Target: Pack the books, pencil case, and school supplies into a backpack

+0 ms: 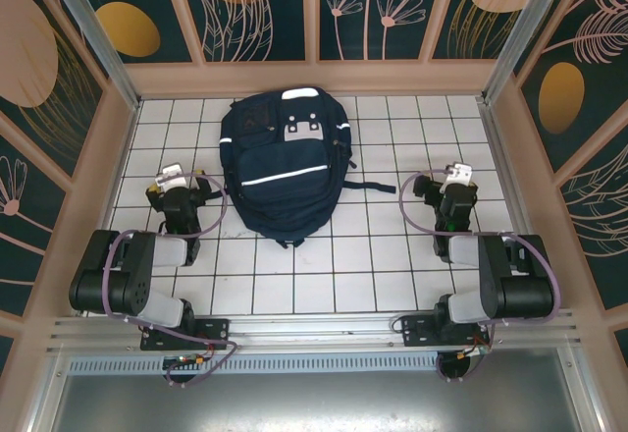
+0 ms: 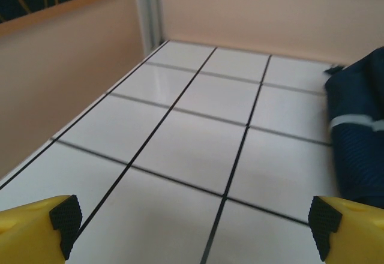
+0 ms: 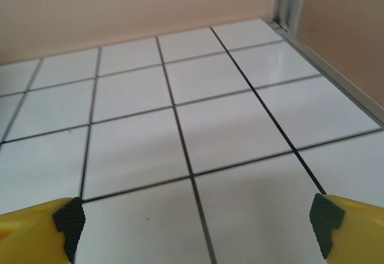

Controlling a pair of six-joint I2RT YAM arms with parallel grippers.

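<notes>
I read both arms folded low at their bases. The left gripper (image 2: 195,222) and right gripper (image 3: 198,223) stand wide open and empty over the tiled table (image 1: 383,255). The navy backpack (image 1: 285,172) lies flat between them, touching neither.

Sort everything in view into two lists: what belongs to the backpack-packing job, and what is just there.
Job: backpack; left hand and right hand, both open.
Just there: white tiled table; patterned wall panels.
</notes>
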